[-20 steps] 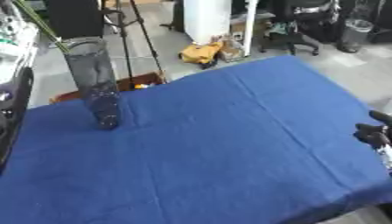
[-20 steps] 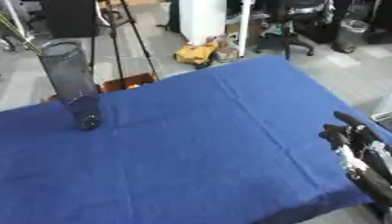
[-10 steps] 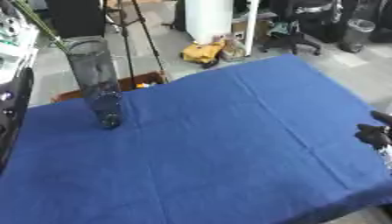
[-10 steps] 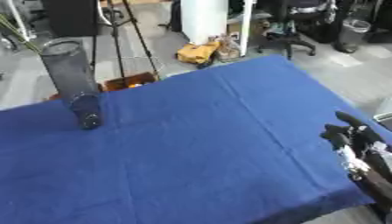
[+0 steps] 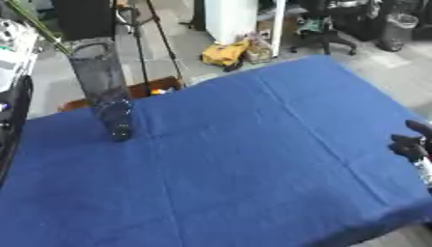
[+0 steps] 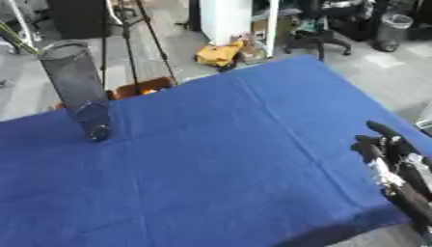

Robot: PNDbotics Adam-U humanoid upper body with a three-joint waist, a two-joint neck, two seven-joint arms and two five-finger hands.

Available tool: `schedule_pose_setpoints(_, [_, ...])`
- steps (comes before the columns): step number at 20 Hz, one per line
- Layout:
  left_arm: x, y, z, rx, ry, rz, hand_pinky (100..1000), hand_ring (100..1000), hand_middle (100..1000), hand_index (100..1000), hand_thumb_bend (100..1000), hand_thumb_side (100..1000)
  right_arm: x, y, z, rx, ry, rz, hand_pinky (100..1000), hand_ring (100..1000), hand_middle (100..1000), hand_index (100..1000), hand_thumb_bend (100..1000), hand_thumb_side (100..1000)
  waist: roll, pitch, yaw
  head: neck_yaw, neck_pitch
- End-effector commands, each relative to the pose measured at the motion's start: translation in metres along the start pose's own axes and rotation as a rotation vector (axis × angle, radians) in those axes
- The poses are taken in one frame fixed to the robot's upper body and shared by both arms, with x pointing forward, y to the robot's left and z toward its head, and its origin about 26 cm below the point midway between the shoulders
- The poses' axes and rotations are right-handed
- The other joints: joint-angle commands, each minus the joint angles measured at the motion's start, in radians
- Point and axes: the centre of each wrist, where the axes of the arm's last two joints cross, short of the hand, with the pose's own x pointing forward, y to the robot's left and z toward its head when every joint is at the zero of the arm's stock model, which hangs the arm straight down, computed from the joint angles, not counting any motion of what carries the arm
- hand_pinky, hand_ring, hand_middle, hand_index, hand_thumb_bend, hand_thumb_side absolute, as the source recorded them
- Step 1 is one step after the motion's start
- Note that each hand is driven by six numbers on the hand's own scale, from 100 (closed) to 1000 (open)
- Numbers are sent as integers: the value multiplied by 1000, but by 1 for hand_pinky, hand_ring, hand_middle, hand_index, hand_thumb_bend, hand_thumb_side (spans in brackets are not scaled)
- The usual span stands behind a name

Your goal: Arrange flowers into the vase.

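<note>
Blue cloth [image 5: 253,159] spread over the whole surface [image 6: 333,235], creased in a faint grid. Tall clear vase [image 5: 101,87] upright near the far left corner of the surface, standing on the cloth, tilted in view only by the camera's angle. Thin green stem [image 5: 33,21] slanting out of the vase mouth toward the upper left, its top cut off by the frame; no bloom to be made out. Lower part of the vase darker, perhaps water or glass thickening; cannot tell which.

Right robot hand [image 6: 392,164] at the right edge of the surface, toward the near corner, black with silver parts, fingers extended and relaxed, pointing up toward the far side, parted and holding nothing. Seen best in the right eye view; in the left eye view only dark fingertips at the right border. Well apart from the vase, with the broad middle of the cloth between them.

Left robot hand not visible in either view; only a dark strip along the left border of the left eye view, impossible to identify.

Beyond the far edge, on the floor: a tripod [image 5: 139,34] just behind the vase, a yellow object [image 5: 223,53], a white column [image 5: 232,19], office chairs [image 5: 317,24] and a bin [image 5: 397,19].
</note>
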Motion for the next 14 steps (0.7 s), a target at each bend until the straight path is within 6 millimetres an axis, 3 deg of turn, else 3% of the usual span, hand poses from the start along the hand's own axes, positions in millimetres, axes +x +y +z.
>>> schedule_pose_setpoints(1, [10, 5, -15, 35, -51, 4, 100, 100, 100, 100, 100, 365, 6, -7, -4, 2, -21, 28, 862, 900, 638, 959, 100, 570, 9, 5, -3, -1, -9])
schedule_pose_setpoints(14, [0, 8, -10, 61, -49, 2, 100, 100, 100, 100, 100, 365, 6, -6, -5, 3, -27, 25, 862, 900, 638, 959, 100, 570, 8, 17, -15, 4, -26])
